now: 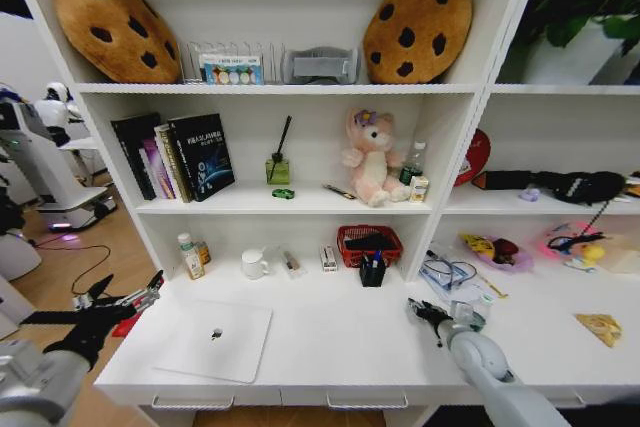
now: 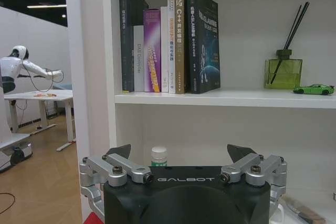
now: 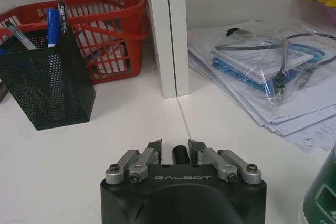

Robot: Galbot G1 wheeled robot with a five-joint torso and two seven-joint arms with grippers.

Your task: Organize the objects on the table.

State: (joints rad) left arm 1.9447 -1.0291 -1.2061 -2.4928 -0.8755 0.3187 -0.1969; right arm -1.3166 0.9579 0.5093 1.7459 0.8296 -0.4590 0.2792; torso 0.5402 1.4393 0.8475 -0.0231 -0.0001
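Note:
A closed silver laptop [image 1: 215,339] lies at the front left of the white table [image 1: 340,352]. The tiny green toy car [image 1: 283,193] [image 2: 314,89] is parked on the shelf above, beside a reed diffuser [image 2: 283,72]. My left gripper [image 1: 150,289] [image 2: 182,153] hangs open off the table's left end, facing the shelves. Over the table to the right, my right gripper [image 1: 420,312] [image 3: 176,148] is closing on a slim black pen [image 3: 180,153]. More pens [image 3: 52,22] stand in a black mesh cup [image 3: 44,80]. A dark-green container [image 3: 321,195] shows beside the right gripper.
A red mesh basket [image 1: 368,242] [image 3: 113,35] sits behind the cup, against a shelf upright [image 3: 168,30]. Bagged papers [image 3: 262,72] pile to its right. A white mug [image 1: 254,264] and small bottles [image 1: 190,255] stand at the back left. Books [image 2: 168,38] stand at the left end of the shelf.

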